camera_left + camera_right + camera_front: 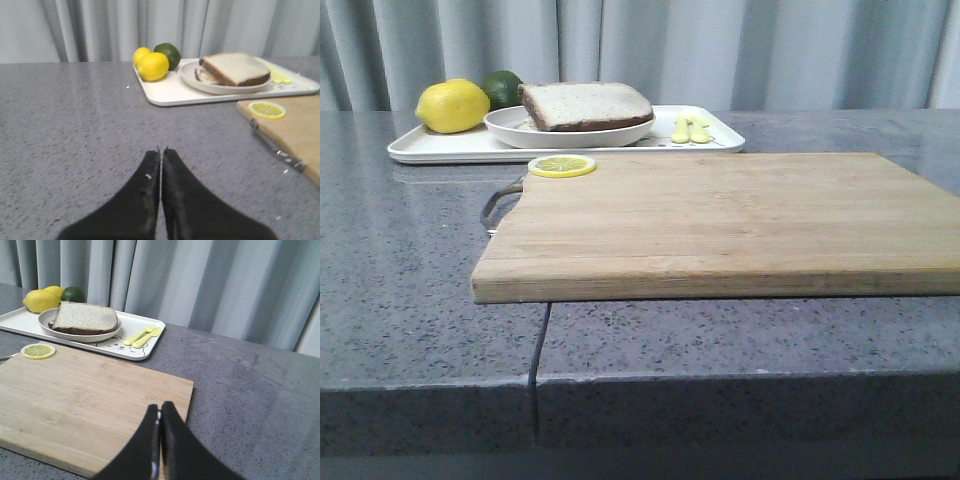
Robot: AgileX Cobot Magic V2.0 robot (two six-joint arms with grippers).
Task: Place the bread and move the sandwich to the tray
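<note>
The sandwich [586,105], topped by a pale slice of bread with dark brown crust, lies on its round white plate [520,131]. The plate stands on the white tray [440,147] at the back left. It also shows in the left wrist view [235,68] and the right wrist view [85,318]. No loose slice of bread shows. My left gripper [161,150] is shut and empty over bare grey counter, well short of the tray [170,92]. My right gripper [160,406] is shut and empty over the near right corner of the wooden board [90,400]. Neither gripper shows in the front view.
A tan wooden board [730,225] with a metal handle [498,205] fills the middle; a lemon slice [561,166] lies at its far left corner. On the tray are two lemons [452,106], a lime [503,88] and yellow cutlery [690,129]. Grey curtain behind.
</note>
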